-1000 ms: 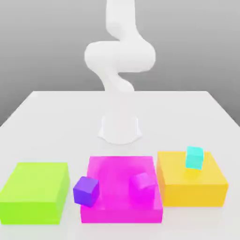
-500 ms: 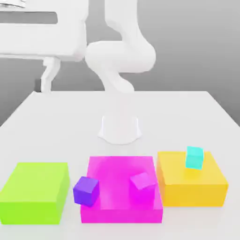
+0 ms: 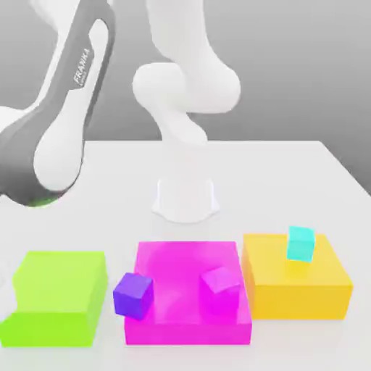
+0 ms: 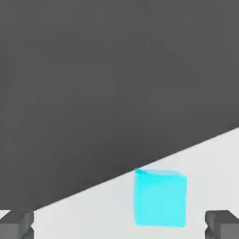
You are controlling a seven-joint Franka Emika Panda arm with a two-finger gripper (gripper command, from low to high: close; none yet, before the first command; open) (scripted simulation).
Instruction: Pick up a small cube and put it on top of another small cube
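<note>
In the hand view, find the gripper point(image 4: 119, 224) wide open, gripping nothing, with a cyan cube point(image 4: 161, 200) seen between the fingertips point(image 4: 17, 224), apart from both. In the exterior view, taking twelve as farthest back, look to ten o'clock for the robot arm point(image 3: 61, 116). Below, find a pink block point(image 3: 187, 330), with a blue cube point(image 3: 134, 296) at its nine o'clock edge and a pink cube point(image 3: 220, 290) toward three. Note a green block point(image 3: 54, 327) at nine and a yellow block point(image 3: 301, 301) at three, bearing a cyan cube near one o'clock.
</note>
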